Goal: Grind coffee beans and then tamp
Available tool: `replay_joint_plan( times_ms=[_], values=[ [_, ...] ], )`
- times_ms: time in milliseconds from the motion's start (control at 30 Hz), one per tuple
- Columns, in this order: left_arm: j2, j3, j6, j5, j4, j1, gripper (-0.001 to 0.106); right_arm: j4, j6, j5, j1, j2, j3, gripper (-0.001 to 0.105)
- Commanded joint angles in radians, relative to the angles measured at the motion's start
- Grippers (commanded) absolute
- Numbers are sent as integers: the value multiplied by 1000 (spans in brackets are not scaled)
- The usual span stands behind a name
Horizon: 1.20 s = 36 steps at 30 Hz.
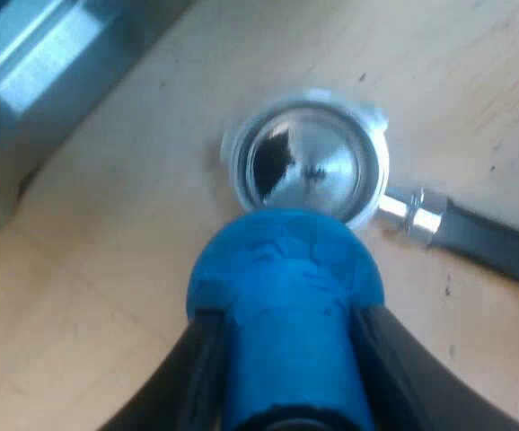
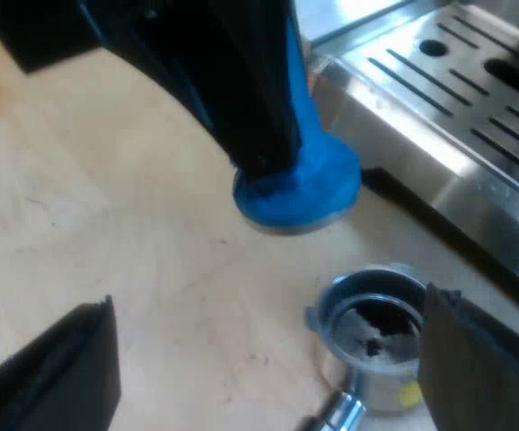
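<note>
Tamper, blue, is gripped by the left gripper: its two black fingers are closed against opposite sides of the tamper's stem. In the right wrist view the tamper is seen tilted, with its round base facing down. It is held beside the holder. The base is not inside the basket. Whether it touches the bench cannot be told.

A small yellow mark is seen on the outer wall of the basket; whether it is a label cannot be told.

The holder is laid on the bench, near the machine's base. A patch of dark grounds is seen in the basket, with bare metal beside it. A bright metal neck joins the basket to a dark handle.

The right gripper is spread wide and nothing is held. One of its fingers is placed just beside the basket, and the other is well apart from it.

The bench is of pale wood with fine grain and small dark specks. The machine's front is of brushed steel, with a slotted tray on top.
</note>
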<state>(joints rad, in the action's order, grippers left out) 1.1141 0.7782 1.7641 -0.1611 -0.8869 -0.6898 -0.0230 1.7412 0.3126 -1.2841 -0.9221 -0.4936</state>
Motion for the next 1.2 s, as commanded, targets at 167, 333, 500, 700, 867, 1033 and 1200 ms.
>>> replay_joint_plan(
  times_ms=[167,333,500,700,867,1033,1200],
  values=[
    [-67,-34,19,15,-25,94,0,8,-15,-10,1,1,-20,71],
    [-78,-80,-9,15,-35,215,0,6,-80,-20,14,-34,-24,71],
    [-78,-167,-44,15,52,291,0,-2,-80,-20,14,-102,-30,71],
    [-78,-206,-35,20,136,307,0,-41,-80,-42,14,-154,-30,71],
    [-70,-206,-35,39,201,307,0,-106,-80,-49,29,-187,-30,71],
    [-2,-206,-35,39,188,307,0,-120,-84,-56,68,-196,-30,71],
    [67,-206,-35,77,188,307,0,-144,-84,-59,75,-196,-30,71]
  ],
)
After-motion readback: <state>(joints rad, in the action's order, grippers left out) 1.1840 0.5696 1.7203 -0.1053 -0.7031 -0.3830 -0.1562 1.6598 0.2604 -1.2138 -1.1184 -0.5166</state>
